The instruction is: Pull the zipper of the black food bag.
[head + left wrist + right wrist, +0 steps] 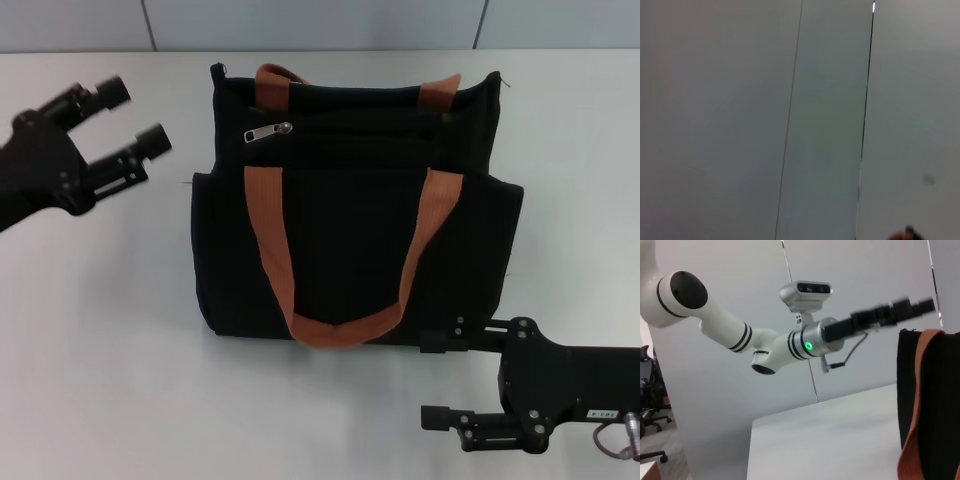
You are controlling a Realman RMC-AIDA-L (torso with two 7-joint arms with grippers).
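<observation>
Lying near the top left of the one boxy black fabric food bag [355,215], the single small silver zipper pull [268,131] sat untouched on its black track. Two orange-brown webbing handles [345,328] crossed the bag on the white table [100,330]. My left gripper [125,118] hovered beside it, fingers apart; my right gripper [437,379] waited at the bag's near corner, fingers apart too.

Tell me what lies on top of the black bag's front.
An orange strap loops down the bag front, with the silver zipper near its top. The inside is hidden.
</observation>
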